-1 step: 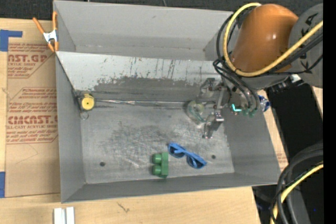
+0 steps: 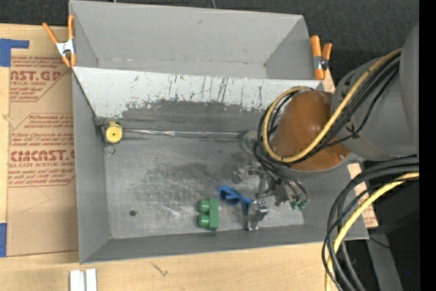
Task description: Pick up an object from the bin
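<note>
Landmark: the green block [image 2: 208, 213], a small bright-green piece with two rounded knobs on its left side. It lies on the floor of the bin [image 2: 157, 170], close to the near wall and about midway between the left and right walls.

Nearest thing to the tool: a small blue piece [image 2: 230, 195], flat-looking and bent or forked in outline, its exact form hard to read. It lies just right of the green block and a little farther from the near wall, close to the block but apart from it.

The gripper [image 2: 257, 213] is down at floor level, right of the green block, with the blue piece between the two. Its tip stands just beside the right end of the blue piece. We cannot tell whether they touch, nor whether the gripper is spread or pressed together, and we see nothing clearly pinched in it.

Above the gripper sits the orange cover [image 2: 306, 129], wrapped in yellow-and-black cables [image 2: 338, 109], which hides the floor behind the tool.

Far up and left of the green block, a yellow round thing [image 2: 113, 133] sits at the foot of the back wall. The floor between is bare, scuffed metal.
</note>
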{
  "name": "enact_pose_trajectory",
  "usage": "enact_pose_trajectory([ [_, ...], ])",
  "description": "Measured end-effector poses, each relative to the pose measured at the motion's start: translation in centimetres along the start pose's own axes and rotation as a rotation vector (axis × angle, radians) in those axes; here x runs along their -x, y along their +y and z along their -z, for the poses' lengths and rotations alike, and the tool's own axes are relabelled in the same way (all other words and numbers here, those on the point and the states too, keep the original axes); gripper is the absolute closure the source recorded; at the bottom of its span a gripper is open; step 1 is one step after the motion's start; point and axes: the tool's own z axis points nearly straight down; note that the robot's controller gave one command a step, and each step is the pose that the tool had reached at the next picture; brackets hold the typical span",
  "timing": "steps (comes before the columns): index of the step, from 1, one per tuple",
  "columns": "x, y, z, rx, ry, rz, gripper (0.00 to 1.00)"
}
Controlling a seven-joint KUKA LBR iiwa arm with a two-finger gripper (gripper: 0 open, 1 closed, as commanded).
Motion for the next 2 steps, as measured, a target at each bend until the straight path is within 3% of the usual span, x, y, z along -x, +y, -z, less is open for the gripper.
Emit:
enact_pose_trajectory([
  [1,0.2,0.1,0.4,0.001,-0.001,0.002,1.00],
  [2,1.1,1.0,14.6,-0.001,0.002,-0.019,1.00],
])
